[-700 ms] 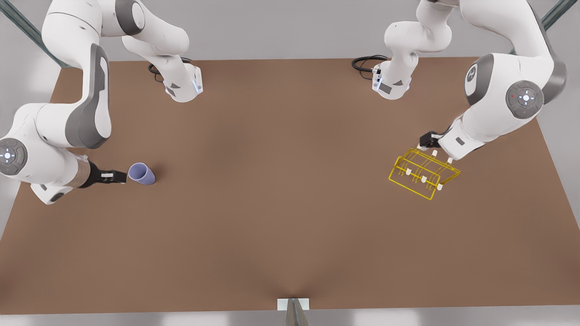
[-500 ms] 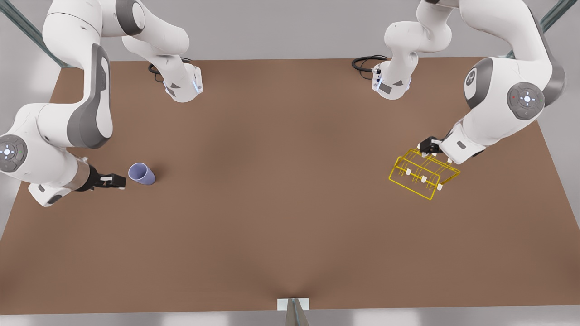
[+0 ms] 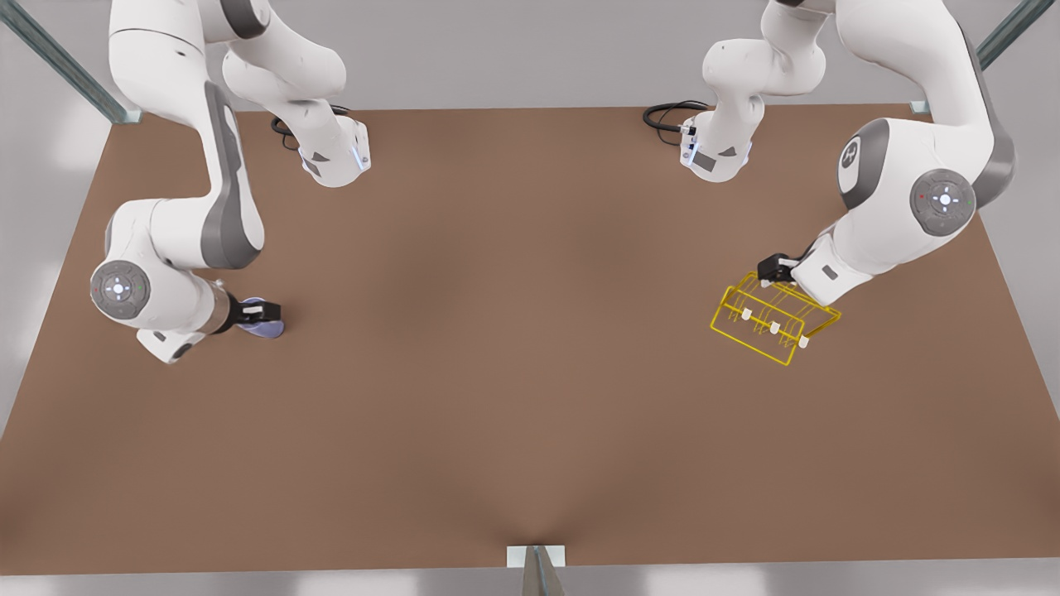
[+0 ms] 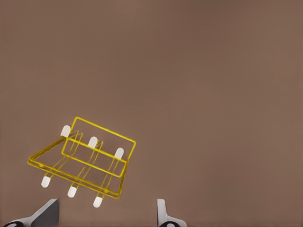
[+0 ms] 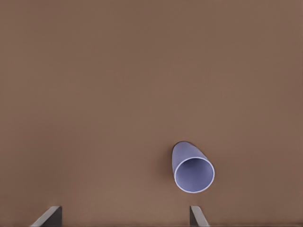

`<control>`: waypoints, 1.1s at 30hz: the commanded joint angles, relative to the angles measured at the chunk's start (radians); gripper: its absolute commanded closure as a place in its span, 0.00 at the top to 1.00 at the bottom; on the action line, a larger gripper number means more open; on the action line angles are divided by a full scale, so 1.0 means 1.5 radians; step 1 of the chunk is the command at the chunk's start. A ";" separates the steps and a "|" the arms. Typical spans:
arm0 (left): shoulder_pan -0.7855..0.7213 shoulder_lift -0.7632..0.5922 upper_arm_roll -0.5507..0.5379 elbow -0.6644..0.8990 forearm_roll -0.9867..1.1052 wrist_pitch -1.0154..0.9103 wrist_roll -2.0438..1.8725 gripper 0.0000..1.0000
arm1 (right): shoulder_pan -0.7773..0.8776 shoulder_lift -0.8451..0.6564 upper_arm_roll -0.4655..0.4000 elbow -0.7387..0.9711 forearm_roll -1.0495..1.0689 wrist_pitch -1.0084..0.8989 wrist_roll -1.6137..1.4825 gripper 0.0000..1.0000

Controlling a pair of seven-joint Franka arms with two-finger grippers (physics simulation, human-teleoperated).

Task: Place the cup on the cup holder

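The right end effector [image 3: 267, 314] hangs spread and empty over the cup [image 5: 191, 168], which stands on the desk [image 3: 513, 372] at the front view's left. It looks light, stiff and slick, best pinched across its walls. The left end effector [image 3: 768, 271], also spread and empty, hovers at the cup holder [image 3: 774, 319].

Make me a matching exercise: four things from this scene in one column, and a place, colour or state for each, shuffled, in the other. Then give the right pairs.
Things:
1. cup
2. cup holder
3. left gripper
4. right gripper

Descriptions:
A. bright yellow wire with white-capped pegs
B. open, above the lavender-blue tumbler at the front view's left
C. lavender-blue, on the brown table
D. open, over the rack at the front view's right

Pairs: 1-C, 2-A, 3-D, 4-B
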State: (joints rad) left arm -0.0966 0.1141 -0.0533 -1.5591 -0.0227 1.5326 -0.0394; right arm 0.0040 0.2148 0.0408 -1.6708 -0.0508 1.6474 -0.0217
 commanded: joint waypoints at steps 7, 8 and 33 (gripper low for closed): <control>0.000 -0.029 -0.003 -0.038 0.001 -0.013 0.002 1.00 | 0.006 -0.026 0.001 -0.079 0.016 0.038 0.005 1.00; 0.000 -0.029 -0.003 -0.040 0.001 -0.017 0.001 1.00 | 0.002 -0.026 0.001 -0.083 0.016 0.036 0.005 1.00; 0.000 -0.036 -0.023 -0.039 0.001 -0.031 0.001 1.00 | -0.119 0.072 -0.006 -0.216 0.120 0.172 -0.208 1.00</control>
State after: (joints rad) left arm -0.1053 0.0608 -0.0867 -1.6177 -0.0220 1.4888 -0.0381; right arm -0.1769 0.3202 0.0327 -1.9971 0.1218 1.8793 -0.1710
